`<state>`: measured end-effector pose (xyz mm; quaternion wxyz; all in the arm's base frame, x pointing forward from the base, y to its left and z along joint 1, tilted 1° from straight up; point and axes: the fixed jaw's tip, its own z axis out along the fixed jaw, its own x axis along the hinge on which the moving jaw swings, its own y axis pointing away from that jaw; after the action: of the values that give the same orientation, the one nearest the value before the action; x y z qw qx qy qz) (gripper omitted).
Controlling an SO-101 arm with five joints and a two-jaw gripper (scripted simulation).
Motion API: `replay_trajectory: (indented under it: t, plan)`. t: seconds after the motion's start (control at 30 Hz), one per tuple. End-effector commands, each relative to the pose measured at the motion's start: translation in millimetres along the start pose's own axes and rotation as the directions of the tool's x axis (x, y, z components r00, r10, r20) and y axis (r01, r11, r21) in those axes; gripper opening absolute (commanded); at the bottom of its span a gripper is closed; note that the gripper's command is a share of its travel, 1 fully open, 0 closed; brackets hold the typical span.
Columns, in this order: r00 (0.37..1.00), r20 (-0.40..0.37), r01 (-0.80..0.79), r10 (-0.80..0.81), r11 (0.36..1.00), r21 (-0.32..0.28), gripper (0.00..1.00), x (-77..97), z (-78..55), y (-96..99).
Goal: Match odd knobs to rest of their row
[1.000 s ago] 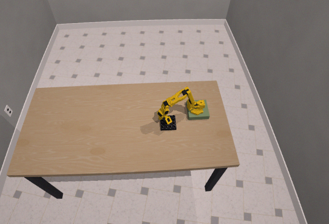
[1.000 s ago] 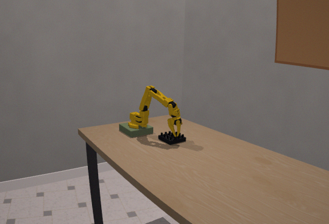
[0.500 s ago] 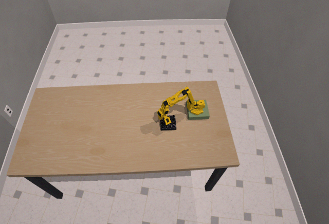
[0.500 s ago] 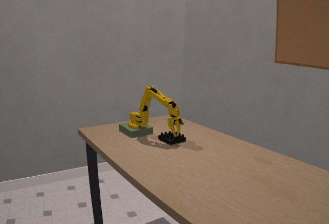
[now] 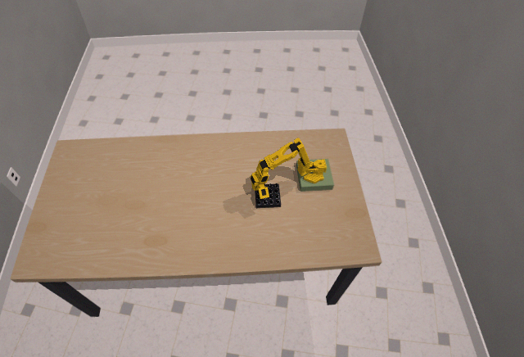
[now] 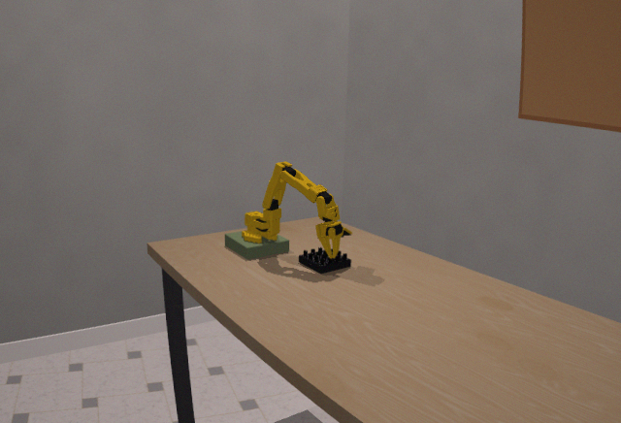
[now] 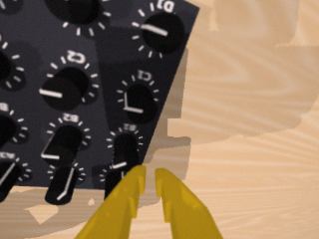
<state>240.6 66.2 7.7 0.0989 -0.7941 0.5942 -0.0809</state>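
The fingers [image 6: 336, 244] are standing all but closed, gripping nothing, above the knob box [image 5: 277, 205] [image 6: 320, 268] [image 7: 109, 32], which is resting on the table [image 5: 127, 175] [image 6: 451, 333] [image 7: 259, 199]; sideways drift could be knocking matching knobs off their marks

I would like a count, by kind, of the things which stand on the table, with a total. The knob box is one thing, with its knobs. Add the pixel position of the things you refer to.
Knob box [image 5: 268, 206] [image 6: 320, 266] [image 7: 107, 50]: 1
Yellow robot arm [image 5: 304, 156] [image 6: 275, 187]: 1
Green block [image 5: 315, 186] [image 6: 255, 251] under the arm: 1
Total: 3
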Motion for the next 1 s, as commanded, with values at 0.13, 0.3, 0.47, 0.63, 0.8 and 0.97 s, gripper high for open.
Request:
replay_trajectory:
  t: [0.13,0.3,0.47,0.63,0.8,0.97]
  plan:
    - [0.992,-0.020,-0.125,0.124,0.962,-0.241,0.01,-6.4,36.3,46.6]
    - [0.988,-0.026,-0.152,0.150,0.959,-0.240,0.01,-6.5,36.3,46.6]
    - [0.984,-0.032,-0.177,0.174,0.955,-0.239,0.01,-6.7,36.3,46.6]
    - [0.979,-0.038,-0.201,0.198,0.950,-0.239,0.01,-6.8,36.3,46.6]
    - [0.976,-0.042,-0.216,0.212,0.947,-0.238,0.01,-6.9,36.3,46.6]
    - [0.976,-0.005,-0.219,0.219,0.974,-0.062,0.01,-2.8,10.2,10.5]
